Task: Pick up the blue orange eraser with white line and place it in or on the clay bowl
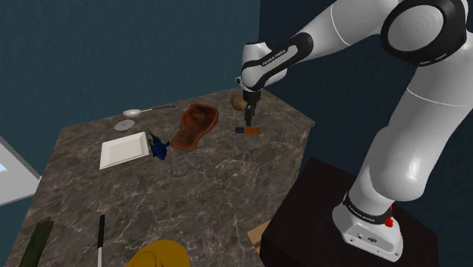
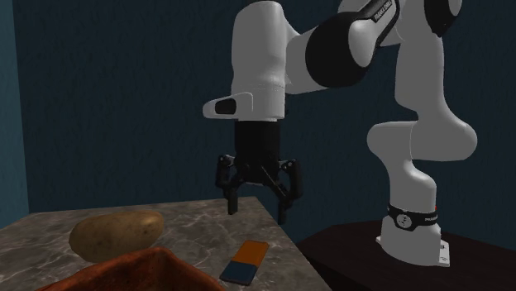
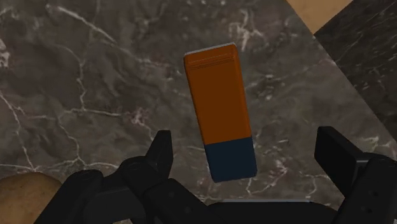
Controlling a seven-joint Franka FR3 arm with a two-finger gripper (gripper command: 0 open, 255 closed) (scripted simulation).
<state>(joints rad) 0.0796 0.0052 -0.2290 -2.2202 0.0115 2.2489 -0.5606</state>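
The eraser (image 3: 221, 111) is a flat bar, orange over most of its length with a dark blue end, lying on the marble table (image 1: 212, 182). It shows beside the table's corner in the shoulder view (image 1: 248, 130) and the second exterior view (image 2: 245, 262). My gripper (image 2: 257, 202) hangs open a little above it, fingers spread (image 3: 245, 159), the blue end between them and untouched. The brown clay bowl (image 1: 194, 126) lies to the shoulder view's left of the eraser; its rim (image 2: 124, 269) is close to the eraser.
A potato (image 2: 116, 232) sits behind the bowl, near the gripper. A white plate (image 1: 124, 149), a small blue object (image 1: 158, 149) and a spoon (image 1: 136, 112) lie further along. A black stick (image 1: 101, 239) and a yellow object (image 1: 159, 254) are near the front edge.
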